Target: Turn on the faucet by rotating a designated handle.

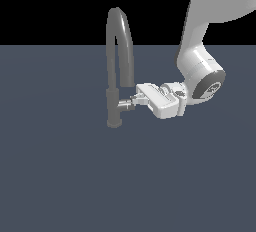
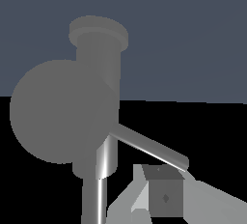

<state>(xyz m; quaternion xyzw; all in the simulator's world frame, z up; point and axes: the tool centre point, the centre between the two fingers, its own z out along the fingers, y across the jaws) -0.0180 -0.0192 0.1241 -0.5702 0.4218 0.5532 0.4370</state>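
Dull-grey metal, the faucet (image 1: 116, 66) stands upright on the floor, and my gripper (image 1: 136, 99) reaches in sideways to its 1 silver handle (image 1: 125, 104), meeting the lever rod (image 2: 149, 147); jaw spacing I cannot tell.

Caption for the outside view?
White robot arm reaches its fingers to the handle on a grey faucet.
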